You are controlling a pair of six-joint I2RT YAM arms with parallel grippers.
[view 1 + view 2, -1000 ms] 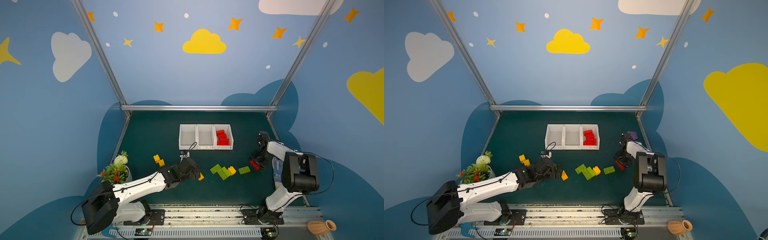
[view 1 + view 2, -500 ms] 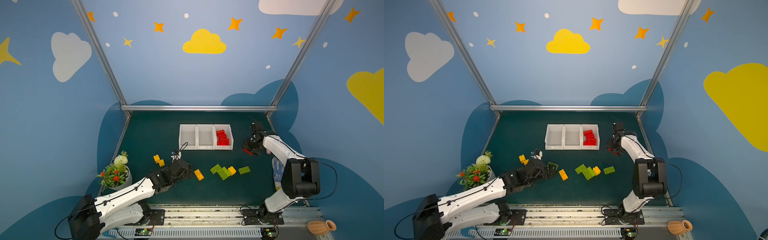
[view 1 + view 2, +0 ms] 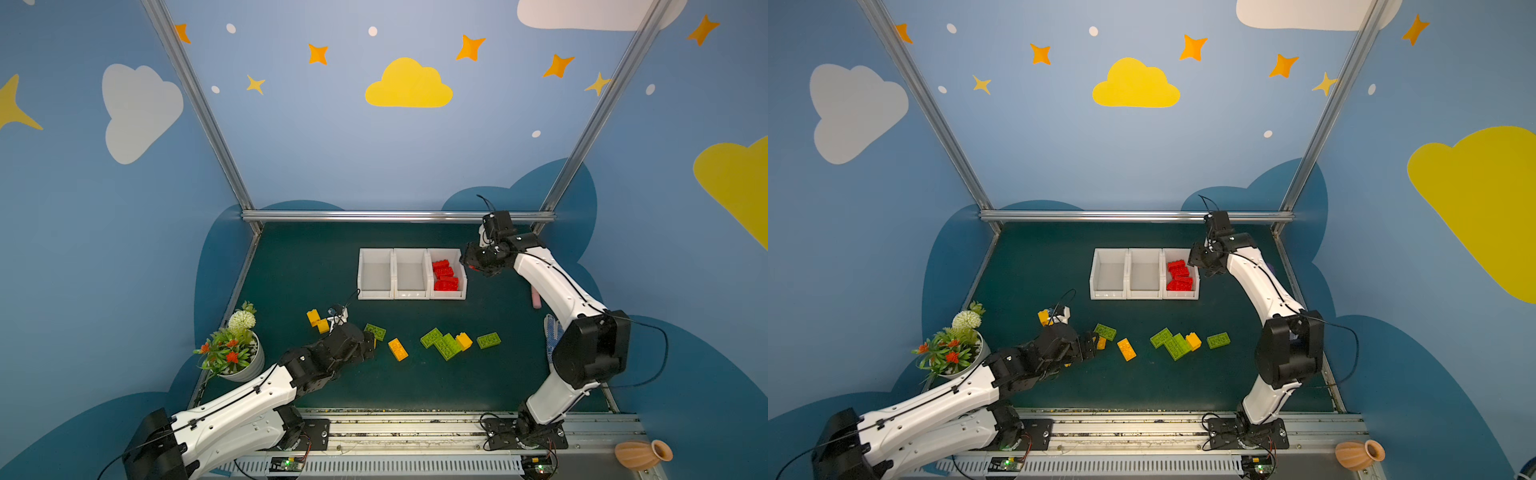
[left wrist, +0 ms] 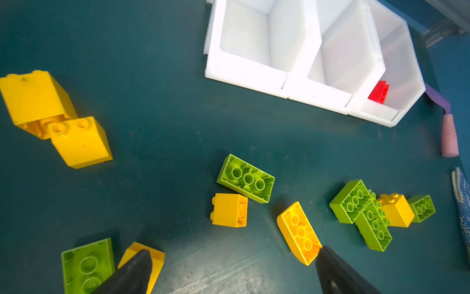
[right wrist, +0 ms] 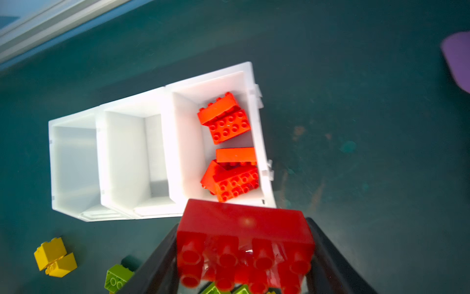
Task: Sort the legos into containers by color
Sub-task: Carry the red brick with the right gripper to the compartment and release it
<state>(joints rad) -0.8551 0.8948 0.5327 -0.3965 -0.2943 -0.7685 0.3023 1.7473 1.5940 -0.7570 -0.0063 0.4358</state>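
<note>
Three white containers stand in a row; the left one (image 3: pixel 375 296) and the middle one (image 3: pixel 410 296) hold nothing, and the right one (image 3: pixel 446 296) (image 5: pixel 188 152) holds several red legos (image 3: pixel 444 276). My right gripper (image 3: pixel 478 264) (image 5: pixel 244 244) is shut on a red lego (image 5: pixel 244 229), raised just right of that container. Low over the mat, my left gripper (image 3: pixel 370 347) (image 4: pixel 234 253) is open and holds nothing. A long yellow lego (image 4: pixel 298 233) lies by one fingertip. A small yellow lego (image 4: pixel 229 210) and a green lego (image 4: pixel 245 178) lie just ahead. Further green legos (image 3: pixel 444 345) cluster mid-table, and two yellow legos (image 3: pixel 316 321) lie at the left.
A potted plant (image 3: pixel 232 349) stands at the front left edge. A pink cylinder (image 3: pixel 537 299) and a blue-white glove (image 3: pixel 552 336) lie by the right arm. The metal rail (image 3: pixel 395 216) bounds the back. A clay vase (image 3: pixel 640 455) lies off the mat, front right.
My right gripper has carried the red lego from the front right of the mat up and back, to beside the right container. My left gripper has drawn back slightly from the long yellow lego.
</note>
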